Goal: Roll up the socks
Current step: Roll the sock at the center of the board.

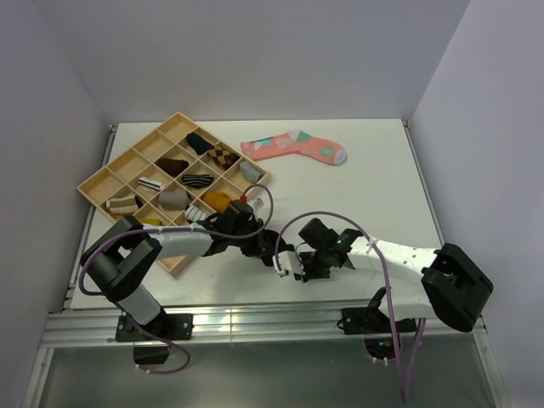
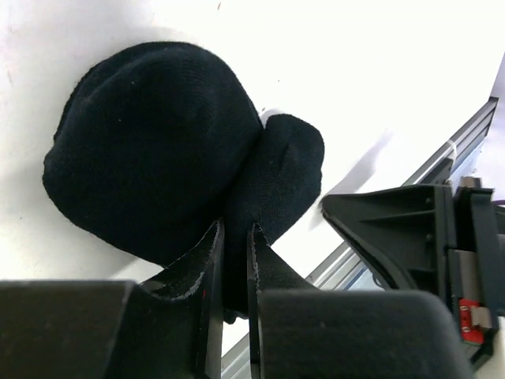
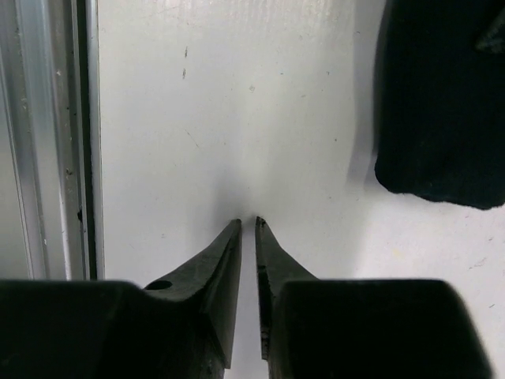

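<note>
Fig.: tabletop scene, top view as clock face.
White table (image 1: 374, 170) carried everything.
L arm (image 1: 170, 245) and R arm (image 1: 399, 259) reached from 7 and 5 o'clock and met near table centre, toward 6.
Wooden tray (image 1: 127, 151) w/ square compartments sat at 10 o'clock, holding small sock bundles; yellow sock roll (image 1: 218, 201) lay in a compartment on its 5 o'clock side.
Pink patterned sock (image 1: 293, 147) lay flat at 12 o'clock.
Black sock (image 2: 150, 150) lay bunched on the table betw. the two wrists, near the 6 o'clock edge.
L gripper (image 2: 233, 260): jaws pinched a fold of the black sock.
R gripper (image 3: 247, 237): jaws pressed nearly together w/ only a slit, nothing betw. them, tips over bare table; black sock at its 2 o'clock, apart.
</note>
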Controlling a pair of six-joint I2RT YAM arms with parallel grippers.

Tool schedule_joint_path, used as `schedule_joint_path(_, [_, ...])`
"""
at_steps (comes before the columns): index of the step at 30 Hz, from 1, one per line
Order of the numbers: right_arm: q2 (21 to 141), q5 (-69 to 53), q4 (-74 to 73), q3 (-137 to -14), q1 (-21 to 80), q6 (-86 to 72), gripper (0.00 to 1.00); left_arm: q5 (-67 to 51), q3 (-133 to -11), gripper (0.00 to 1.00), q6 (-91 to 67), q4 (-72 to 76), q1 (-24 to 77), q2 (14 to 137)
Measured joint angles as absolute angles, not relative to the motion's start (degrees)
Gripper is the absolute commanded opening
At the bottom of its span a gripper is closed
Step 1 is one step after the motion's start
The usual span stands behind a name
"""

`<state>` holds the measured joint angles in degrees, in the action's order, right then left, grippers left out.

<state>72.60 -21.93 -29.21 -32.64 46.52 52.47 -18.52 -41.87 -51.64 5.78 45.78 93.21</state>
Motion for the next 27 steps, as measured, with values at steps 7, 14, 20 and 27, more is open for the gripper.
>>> schedule_joint_path(7, [69.97,-21.89,-30.13,-32.67,46.52,50.68,0.41,-19.16,-39.29,0.0,-52.18,9.17,45.76,94.15])
schedule_joint_path(14, [64.62,-24.14,-29.47,-32.86,46.5,50.43,0.57,-24.82,-34.98,0.0,-57.84,21.12,45.45,97.41])
schedule_joint_path(20, [64.45,-24.71,-27.05,-33.34,46.52,51.51,0.58,-31.86,-32.69,0.0,-63.42,32.62,45.41,102.54])
schedule_joint_path(27, [64.45,-24.75,-26.22,-33.34,46.81,53.43,0.59,-36.05,-31.2,0.0,-67.24,38.85,45.41,105.3])
